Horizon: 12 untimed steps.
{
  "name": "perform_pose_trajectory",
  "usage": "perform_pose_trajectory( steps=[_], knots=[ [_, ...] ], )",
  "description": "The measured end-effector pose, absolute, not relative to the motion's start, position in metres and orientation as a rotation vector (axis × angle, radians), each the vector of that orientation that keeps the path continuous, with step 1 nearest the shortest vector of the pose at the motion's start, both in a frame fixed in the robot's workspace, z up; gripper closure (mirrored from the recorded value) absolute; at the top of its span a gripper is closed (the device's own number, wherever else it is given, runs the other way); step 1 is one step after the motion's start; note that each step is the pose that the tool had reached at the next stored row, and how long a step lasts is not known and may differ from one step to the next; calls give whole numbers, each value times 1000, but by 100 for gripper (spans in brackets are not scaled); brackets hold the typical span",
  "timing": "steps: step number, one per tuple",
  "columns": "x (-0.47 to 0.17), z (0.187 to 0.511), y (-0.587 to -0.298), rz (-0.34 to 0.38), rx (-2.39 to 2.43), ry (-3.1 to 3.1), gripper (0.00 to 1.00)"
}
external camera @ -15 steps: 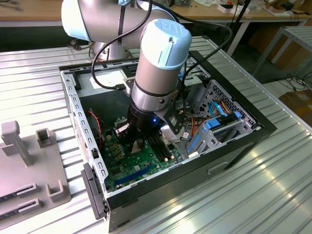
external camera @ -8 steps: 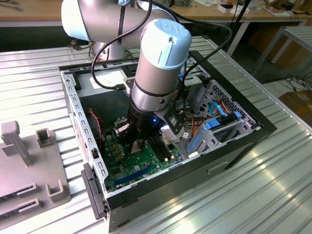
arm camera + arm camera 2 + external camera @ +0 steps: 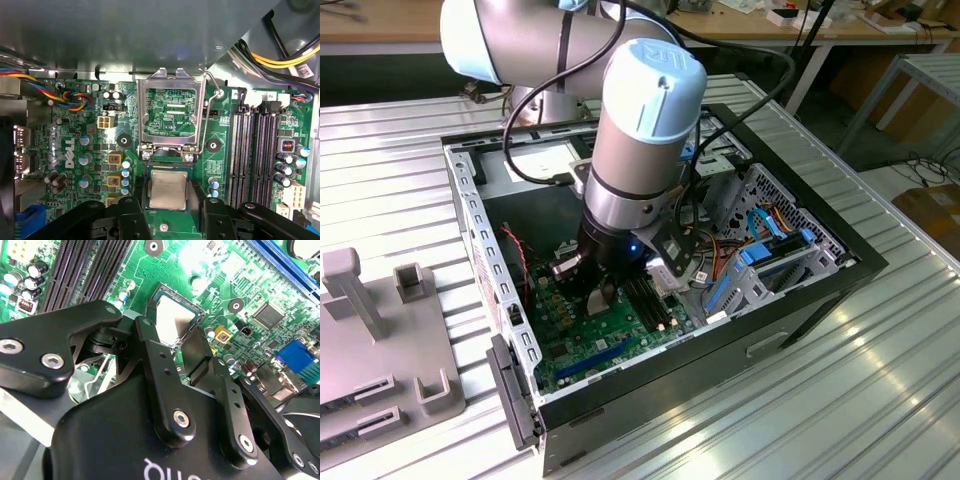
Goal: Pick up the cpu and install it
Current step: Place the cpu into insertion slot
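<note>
**Exterior view:** your arm (image 3: 640, 130) reaches down into the open computer case (image 3: 760, 325) on the ribbed surface (image 3: 840, 400), with the gripper (image 3: 605, 290) low over the green motherboard (image 3: 580, 335).

**Second wrist view:** your fingers (image 3: 197, 357) are spread, flanking the cpu (image 3: 175, 320).

**First wrist view:** the cpu (image 3: 167, 189) lies flat in its socket (image 3: 146, 192), just beside the opened metal frame (image 3: 170, 81).

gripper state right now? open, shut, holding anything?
Gripper: down at the cpu, which lies in the socket; open or clamped on it cannot be told.
</note>
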<state>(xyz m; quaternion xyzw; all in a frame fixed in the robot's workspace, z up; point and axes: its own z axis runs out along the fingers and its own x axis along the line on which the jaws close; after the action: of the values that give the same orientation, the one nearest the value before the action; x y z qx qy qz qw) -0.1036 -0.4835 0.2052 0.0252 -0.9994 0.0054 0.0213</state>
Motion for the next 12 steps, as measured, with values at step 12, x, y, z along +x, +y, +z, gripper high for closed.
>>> perform_pose_trajectory(
  steps=[12],
  knots=[
    [-104,205,-483,18,43,-3116,51]
  ],
)
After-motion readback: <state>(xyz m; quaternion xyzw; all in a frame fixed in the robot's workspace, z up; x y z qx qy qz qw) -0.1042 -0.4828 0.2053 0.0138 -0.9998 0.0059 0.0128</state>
